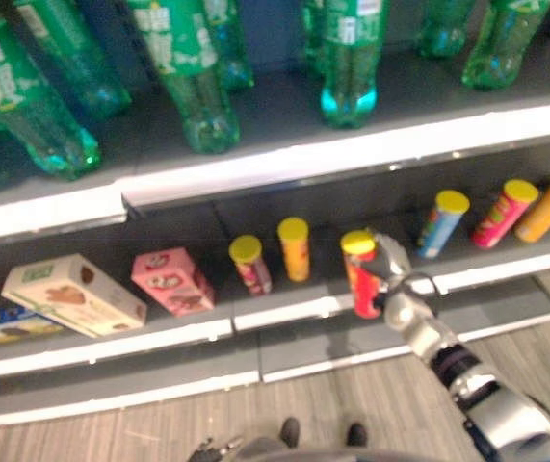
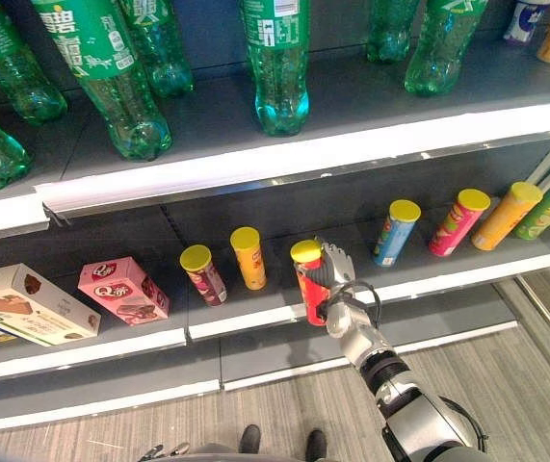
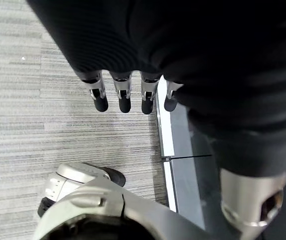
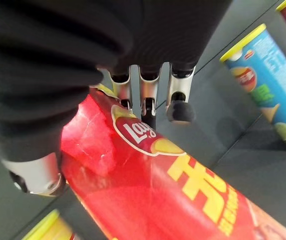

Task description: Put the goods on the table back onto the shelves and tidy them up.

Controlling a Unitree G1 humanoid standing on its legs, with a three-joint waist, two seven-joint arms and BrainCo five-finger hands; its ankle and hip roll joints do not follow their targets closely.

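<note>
My right arm reaches up and forward to the lower shelf (image 2: 255, 322), and my right hand (image 2: 337, 279) stands upright against the red can (image 2: 310, 284). My fingers (image 4: 148, 97) curl over the can's side, with the thumb on the opposite side, so I am gripping it. The can stands near the shelf's front edge, its yellow lid just above my fingers; whether its base fully rests on the shelf I cannot quite tell. Beyond my fingertips, towards the blue can (image 2: 396, 231), the shelf floor is bare. On the far side of the red can from my fingers stand an orange can (image 2: 248, 257) and a dark red can (image 2: 203, 274). My left hand (image 3: 132, 95) hangs low over the floor (image 3: 42, 115), its fingers straight and relaxed, holding nothing.
</note>
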